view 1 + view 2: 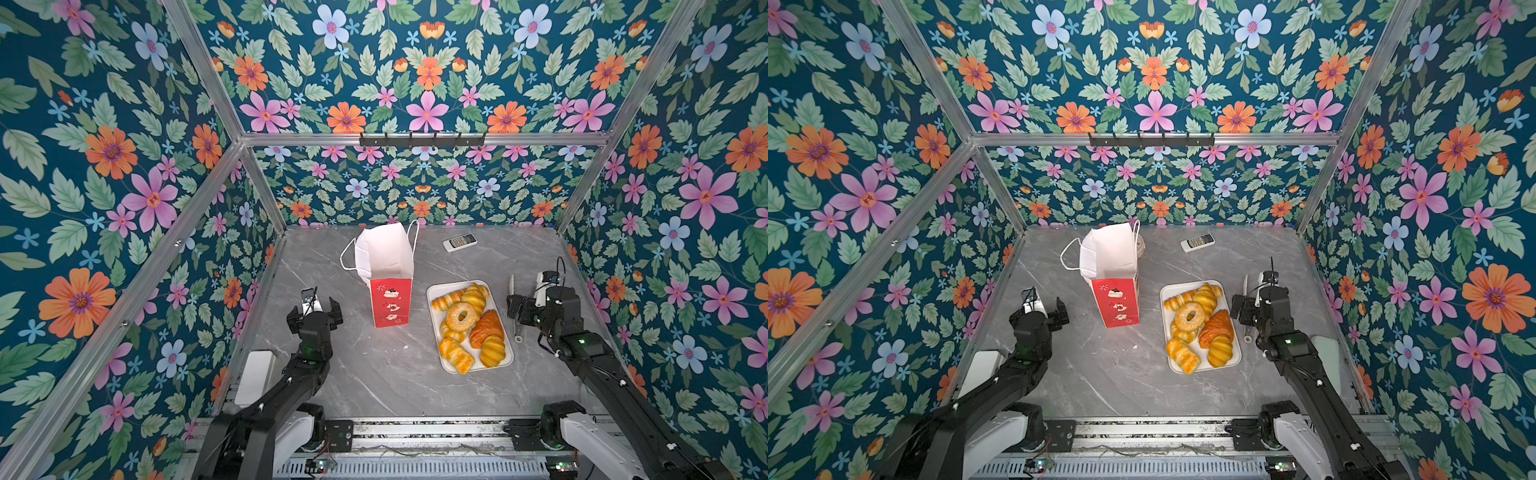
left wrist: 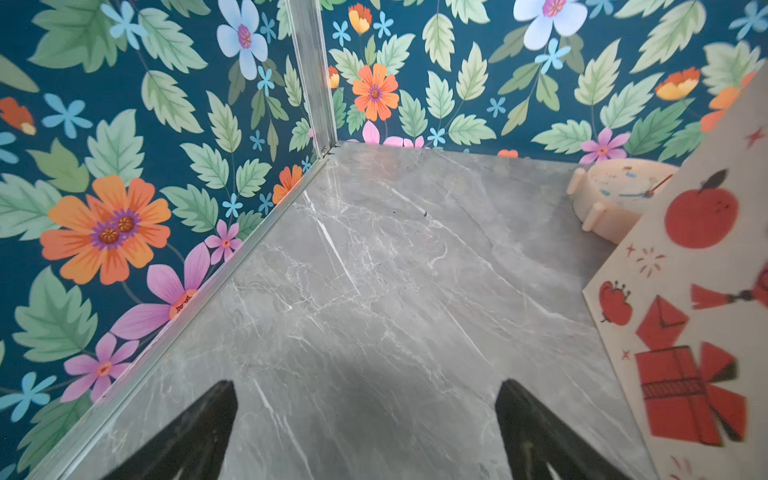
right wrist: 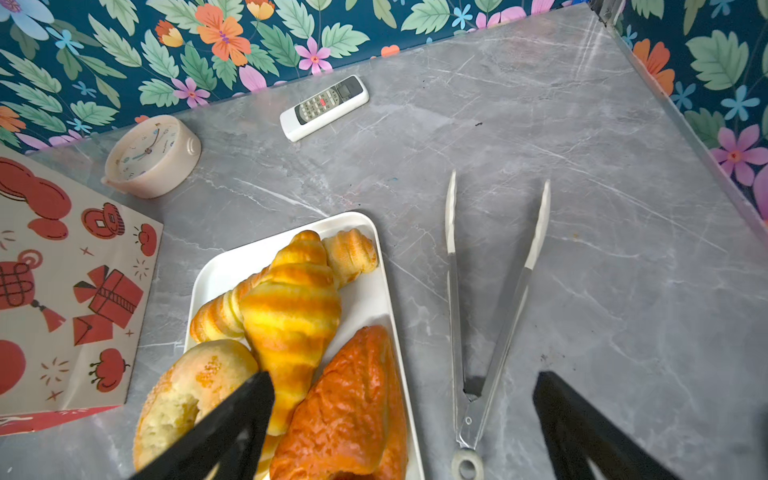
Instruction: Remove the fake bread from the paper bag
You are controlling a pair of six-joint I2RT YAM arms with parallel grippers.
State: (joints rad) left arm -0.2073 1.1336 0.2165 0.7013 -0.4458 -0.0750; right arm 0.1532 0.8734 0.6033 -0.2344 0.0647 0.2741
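On one tray (image 3: 365,307), fake bread (image 1: 469,328); beside, one paper bag (image 1: 390,305).

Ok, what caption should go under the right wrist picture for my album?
Toy pastries heaped on a white tray, tongs alongside, right end effector open.

open tabletop (image 1: 374,374), clock (image 3: 151,156) perhaps behind bag (image 1: 384,257)

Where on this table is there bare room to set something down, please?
Widest bare patch: the table front, between the paper bag, the tray and the near edge. Also bare: the far right corner past the remote and tongs. Crowded: the tray, full of fake bread; clock behind the bag.
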